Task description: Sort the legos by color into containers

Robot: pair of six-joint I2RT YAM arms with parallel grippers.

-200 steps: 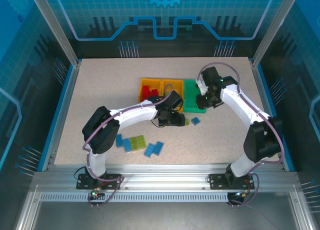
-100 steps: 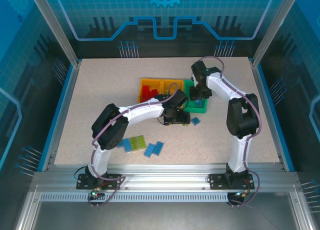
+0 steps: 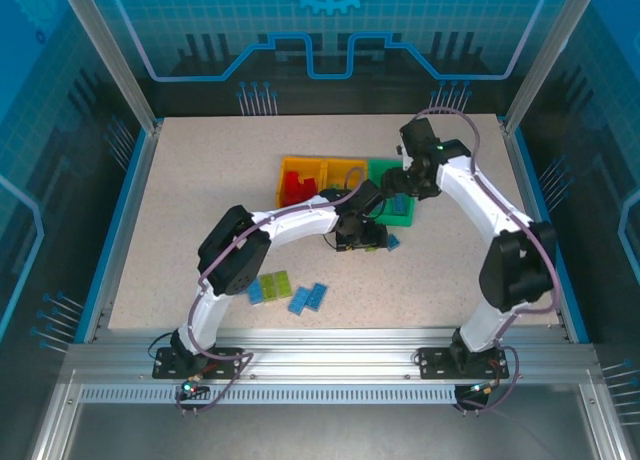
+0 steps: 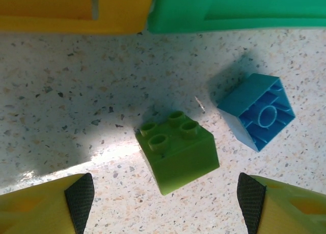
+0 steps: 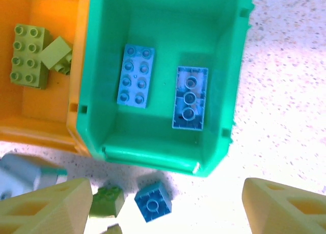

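Left gripper (image 4: 165,206) is open and empty over the table, with the green brick (image 4: 175,150) at 12 o'clock, just ahead of the gap between its fingers. This arm is judged the nearer. The brick is a square four-stud piece with no long axis, its corners askew to the jaw line. It sits on the table near the green bin (image 4: 229,12), and a blue brick (image 4: 257,112), hollow side showing, lies apart at its 2 o'clock. Right gripper (image 5: 167,193), also open and empty, hangs over that bin.
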